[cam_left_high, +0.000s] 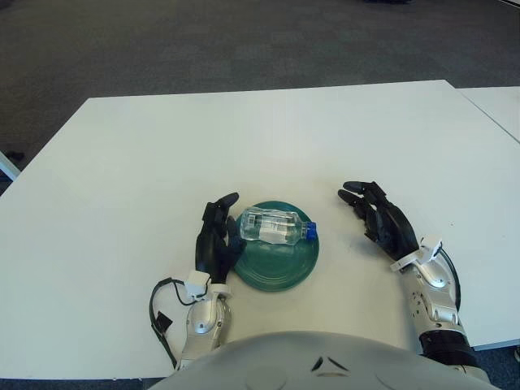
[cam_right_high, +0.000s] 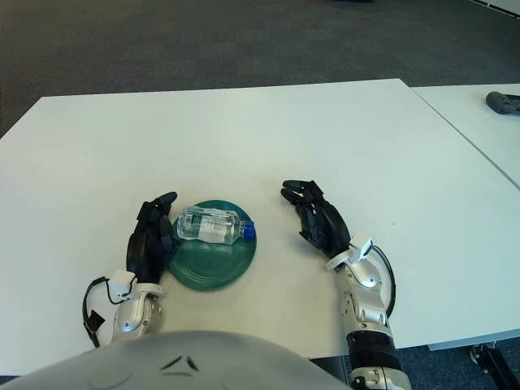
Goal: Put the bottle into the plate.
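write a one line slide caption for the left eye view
Clear plastic bottle with blue cap lies on its side in the round green plate, open left hand beside it, open right hand apart.

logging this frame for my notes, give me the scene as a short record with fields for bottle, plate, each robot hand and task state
bottle: clear water bottle with blue cap, lying on its side, cap towards the robot's right
plate: dark green plate on the white table, bottle on its far part
left robot hand: open, at the plate's left edge, holding nothing
right robot hand: open, right of the plate, apart from it
task state: bottle already in the plate
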Robot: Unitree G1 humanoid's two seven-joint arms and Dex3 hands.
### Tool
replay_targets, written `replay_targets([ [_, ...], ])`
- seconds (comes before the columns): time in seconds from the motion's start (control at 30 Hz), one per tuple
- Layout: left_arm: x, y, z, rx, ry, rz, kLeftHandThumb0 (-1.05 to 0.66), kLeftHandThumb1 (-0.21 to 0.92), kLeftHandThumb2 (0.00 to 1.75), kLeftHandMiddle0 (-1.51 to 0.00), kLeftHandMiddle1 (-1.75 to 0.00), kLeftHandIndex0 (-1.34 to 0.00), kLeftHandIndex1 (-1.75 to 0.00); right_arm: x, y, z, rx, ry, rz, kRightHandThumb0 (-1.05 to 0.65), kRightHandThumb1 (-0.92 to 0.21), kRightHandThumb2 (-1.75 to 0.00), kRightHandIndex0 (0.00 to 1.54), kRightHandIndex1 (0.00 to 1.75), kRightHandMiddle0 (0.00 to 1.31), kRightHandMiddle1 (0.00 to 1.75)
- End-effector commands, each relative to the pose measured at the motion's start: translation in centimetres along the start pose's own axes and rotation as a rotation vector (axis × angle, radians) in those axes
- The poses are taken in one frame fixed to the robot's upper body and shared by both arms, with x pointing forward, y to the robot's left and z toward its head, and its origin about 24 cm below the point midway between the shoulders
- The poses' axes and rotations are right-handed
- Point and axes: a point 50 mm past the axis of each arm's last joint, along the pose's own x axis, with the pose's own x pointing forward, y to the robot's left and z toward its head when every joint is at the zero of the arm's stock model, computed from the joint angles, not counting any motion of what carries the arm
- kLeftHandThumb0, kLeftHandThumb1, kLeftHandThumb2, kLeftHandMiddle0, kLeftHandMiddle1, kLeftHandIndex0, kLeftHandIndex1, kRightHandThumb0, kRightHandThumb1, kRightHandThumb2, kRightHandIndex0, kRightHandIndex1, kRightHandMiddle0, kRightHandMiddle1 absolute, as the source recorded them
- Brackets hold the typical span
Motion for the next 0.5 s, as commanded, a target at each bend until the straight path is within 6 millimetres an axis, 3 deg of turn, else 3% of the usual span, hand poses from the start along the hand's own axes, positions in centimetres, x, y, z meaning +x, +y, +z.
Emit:
replay_targets([
  [0.0, -0.52, -0.34, -1.55, -0.044, 0.096, 0.039, -0.63, 0.92, 0.89, -0.60, -0.57, -0.35, -1.04, -0.24, 0.02, -0.70, 0.032, 0.027, -0.009, -0.75, -0.92, -0.73, 0.33, 0.58, 0.10, 1.02],
  [0.47, -0.72, -0.17, -1.41, -0.035, 0.088, 0.040, -0.64, 0.92, 0.90, -0.58, -0.56, -0.33, -1.03, -0.32, 0.23, -0.85, 0.039, 0.053, -0.025, -0.75, -0.92, -0.73, 0.32, 0.59, 0.10, 1.02],
])
